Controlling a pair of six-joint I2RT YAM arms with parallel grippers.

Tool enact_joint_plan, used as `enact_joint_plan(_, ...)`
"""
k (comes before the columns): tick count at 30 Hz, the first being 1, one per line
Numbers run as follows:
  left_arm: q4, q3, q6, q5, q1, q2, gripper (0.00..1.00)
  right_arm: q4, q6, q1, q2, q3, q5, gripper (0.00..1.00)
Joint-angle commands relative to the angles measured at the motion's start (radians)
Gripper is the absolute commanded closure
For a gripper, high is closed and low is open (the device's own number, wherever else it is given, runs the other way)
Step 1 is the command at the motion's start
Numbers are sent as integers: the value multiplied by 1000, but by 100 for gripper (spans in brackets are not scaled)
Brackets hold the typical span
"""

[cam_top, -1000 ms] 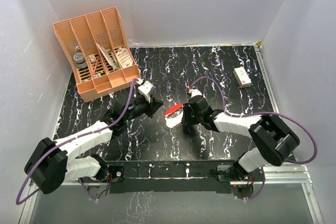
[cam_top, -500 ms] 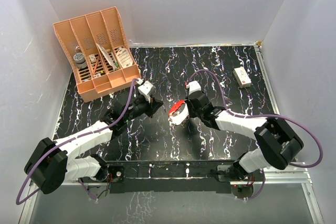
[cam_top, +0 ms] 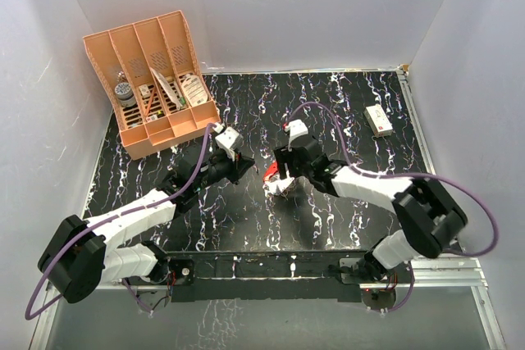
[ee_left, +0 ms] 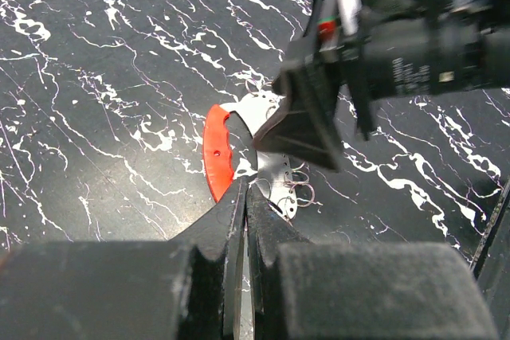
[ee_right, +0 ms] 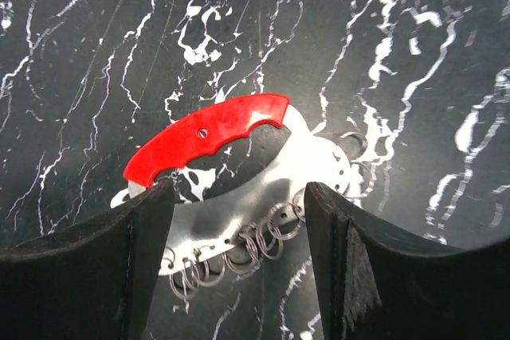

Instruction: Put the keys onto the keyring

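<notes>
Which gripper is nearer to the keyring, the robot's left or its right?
Right. The right gripper hangs directly over the keyring, its open fingers on either side of it. The left gripper, shut, points at it from alongside.

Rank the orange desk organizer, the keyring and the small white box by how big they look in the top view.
1. The orange desk organizer, clearly the largest.
2-3. The keyring and the small white box look similar. The right arm hides part of the keyring, so I won't rank these two.
</notes>
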Motion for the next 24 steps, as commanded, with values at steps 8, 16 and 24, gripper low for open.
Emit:
enact_joint_plan(8, -19, -13, 1, -65, -3, -87, 100, 25, 107, -9, 247, 176, -114, 38)
enact_joint_plan(16, -80, 10, -12, -161, -2, -129, 100, 52, 158, -2, 357, 216, -272, 42)
enact_joint_plan(24, -143, 56, -14, -209, 9, -137, 100, 60, 190, 101, 338, 155, -338, 42)
